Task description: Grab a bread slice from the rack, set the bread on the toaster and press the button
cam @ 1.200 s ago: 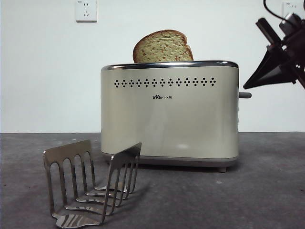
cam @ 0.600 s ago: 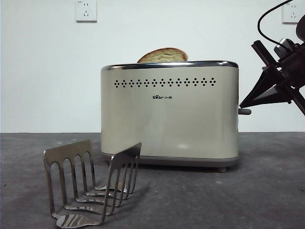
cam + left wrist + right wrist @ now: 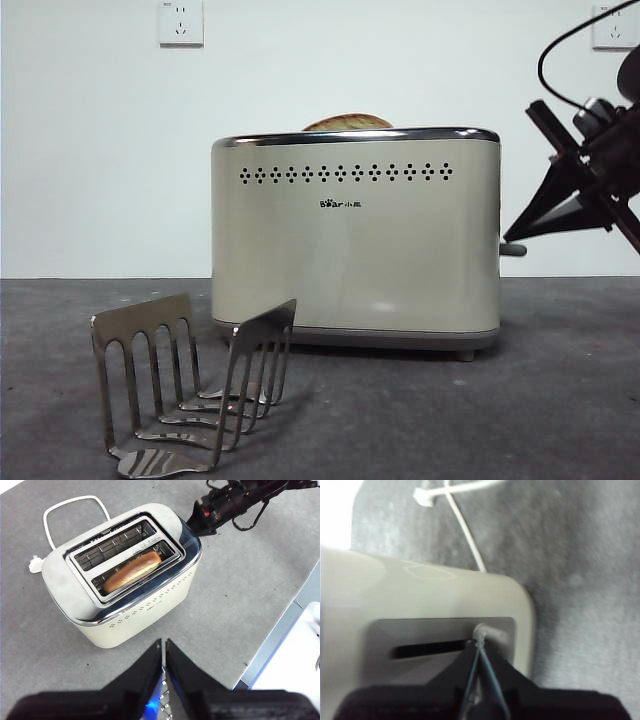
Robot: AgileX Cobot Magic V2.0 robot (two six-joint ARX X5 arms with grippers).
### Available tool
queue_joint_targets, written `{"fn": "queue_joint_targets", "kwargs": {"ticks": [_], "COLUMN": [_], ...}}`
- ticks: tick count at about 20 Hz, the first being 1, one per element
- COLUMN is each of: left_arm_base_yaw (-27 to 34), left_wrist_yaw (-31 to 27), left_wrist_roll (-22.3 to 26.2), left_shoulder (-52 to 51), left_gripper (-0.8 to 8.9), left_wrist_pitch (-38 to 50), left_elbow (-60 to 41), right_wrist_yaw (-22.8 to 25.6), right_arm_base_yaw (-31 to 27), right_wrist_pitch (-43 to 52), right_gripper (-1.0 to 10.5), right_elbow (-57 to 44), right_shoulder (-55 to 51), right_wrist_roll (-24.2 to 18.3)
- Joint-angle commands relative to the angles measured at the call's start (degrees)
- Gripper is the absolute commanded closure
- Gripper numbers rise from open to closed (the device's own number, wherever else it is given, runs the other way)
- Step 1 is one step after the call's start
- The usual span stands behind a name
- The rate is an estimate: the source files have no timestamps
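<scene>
The fingers of the right gripper (image 3: pixel 479 647) are pressed together into a single black wedge, holding nothing, and their tip bears on the button (image 3: pixel 482 631), the grey knob on the narrow right end of the toaster (image 3: pixel 355 240). In the front view the same gripper (image 3: pixel 512 238) reaches in from the right edge, its point touching the button (image 3: pixel 513 250).

Over the last second the button has gone down: it stood about level with the logo and now sits clearly lower on the toaster's end, with the fingertip following it. The slice of bread (image 3: pixel 347 123) has sunk with it. It stood well proud of the chrome rim; now only a thin brown arc of crust shows above it. From above, the slice of bread (image 3: pixel 132 571) lies deep in the slot nearer the dotted front face, and the other slot is empty. I judge the press to be well under way, perhaps near its end, though whether the lever has latched cannot be told.

The left gripper (image 3: pixel 164 647) waits high above the desk (image 3: pixel 560 400) on the near side of the toaster, its fingers all but shut with only a thin slit between them, gripping nothing. The rack (image 3: pixel 190 385) stands empty at near left, well apart from both grippers.
</scene>
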Motion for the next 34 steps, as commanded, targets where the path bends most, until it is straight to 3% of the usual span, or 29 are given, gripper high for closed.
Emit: {"fn": "queue_joint_targets", "kwargs": {"ticks": [1,10,16,34], "left_arm_base_yaw": [0.04,0.04,0.04,0.04], "left_wrist_yaw": [0.02,0.02,0.02,0.02], "left_wrist_roll": [-0.37,-0.35,-0.35,-0.33], "left_shoulder": [-0.31,-0.31,-0.31,-0.31], "left_gripper": [7.97,7.96,7.97,7.97], "left_wrist_pitch": [0.13,0.15,0.15,0.15], "left_elbow": [0.07,0.07,0.07,0.07], "right_wrist_yaw": [1.27,1.49,3.28,1.42], "right_arm_base_yaw": [0.09,0.09,0.02,-0.02], "right_wrist_pitch": [-1.77,-6.99,-7.08,-2.25], "right_gripper": [9.5,9.5,9.5,9.5], "right_elbow": [-0.87,-0.87,-0.87,-0.85], "right_shoulder": [2.97,7.34,7.34,7.3], "right_wrist_roll": [-0.57,-5.62,-5.6,-1.22]}}
